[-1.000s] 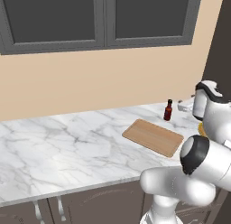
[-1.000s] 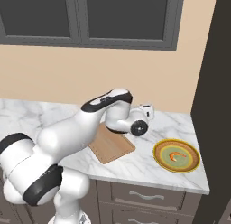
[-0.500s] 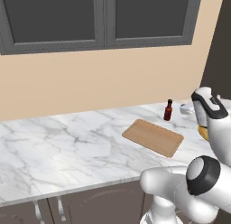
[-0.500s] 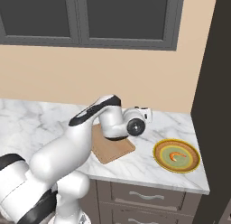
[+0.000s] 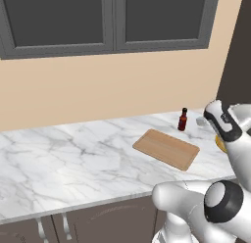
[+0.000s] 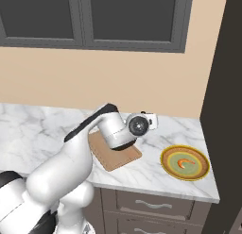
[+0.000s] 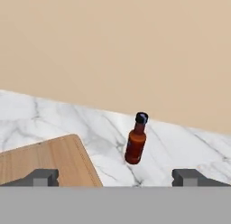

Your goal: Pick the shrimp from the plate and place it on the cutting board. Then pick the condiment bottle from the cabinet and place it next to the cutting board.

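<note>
Ahead, condiment bottle stands beyond the open end effector.

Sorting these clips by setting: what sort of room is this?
Most likely a kitchen: a marble counter over drawers, wall cupboards above, and a cutting board, condiment bottle and plate on it.

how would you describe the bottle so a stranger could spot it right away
On the marble counter, look past the far edge of the wooden board, toward the beige wall. The bottle stands upright there: slim, dark reddish-brown, black-capped, the one tall thing beside the flat board.
</note>
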### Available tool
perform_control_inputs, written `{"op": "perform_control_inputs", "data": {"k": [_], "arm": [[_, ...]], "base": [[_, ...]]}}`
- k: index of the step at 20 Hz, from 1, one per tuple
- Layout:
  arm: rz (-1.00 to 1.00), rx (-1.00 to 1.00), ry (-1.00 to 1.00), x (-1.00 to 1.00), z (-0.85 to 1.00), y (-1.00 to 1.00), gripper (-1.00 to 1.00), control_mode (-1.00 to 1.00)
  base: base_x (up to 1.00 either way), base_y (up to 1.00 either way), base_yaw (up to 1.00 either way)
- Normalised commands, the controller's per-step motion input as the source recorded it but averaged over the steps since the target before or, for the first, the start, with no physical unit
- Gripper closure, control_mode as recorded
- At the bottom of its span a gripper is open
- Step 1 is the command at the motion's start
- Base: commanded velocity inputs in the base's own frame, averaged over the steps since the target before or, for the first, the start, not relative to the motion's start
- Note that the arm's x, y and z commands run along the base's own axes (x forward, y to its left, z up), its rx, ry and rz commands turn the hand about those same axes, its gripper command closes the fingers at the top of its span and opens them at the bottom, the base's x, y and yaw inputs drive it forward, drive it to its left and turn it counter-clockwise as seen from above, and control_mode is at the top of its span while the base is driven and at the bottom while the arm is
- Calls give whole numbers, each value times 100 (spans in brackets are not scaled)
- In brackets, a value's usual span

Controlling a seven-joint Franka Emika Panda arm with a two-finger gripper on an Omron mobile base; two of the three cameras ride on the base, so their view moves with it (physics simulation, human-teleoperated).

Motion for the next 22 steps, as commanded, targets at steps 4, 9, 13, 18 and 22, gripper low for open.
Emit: {"op": "perform_control_inputs", "data": {"k": [4, 9, 13, 18, 22], "arm": [[-11, 0, 21, 0, 0, -13, -100, -100], [-19, 3, 24, -11, -1, -29, -100, -100], [-27, 10, 22, -32, -9, -22, -100, -100], [-31, 12, 14, -25, -4, -3, -100, -100], [-26, 12, 5, -16, 0, 0, -100, -100]], "base": [[0, 0, 0], [0, 0, 0], [0, 0, 0], [0, 0, 0], [0, 0, 0]]}}
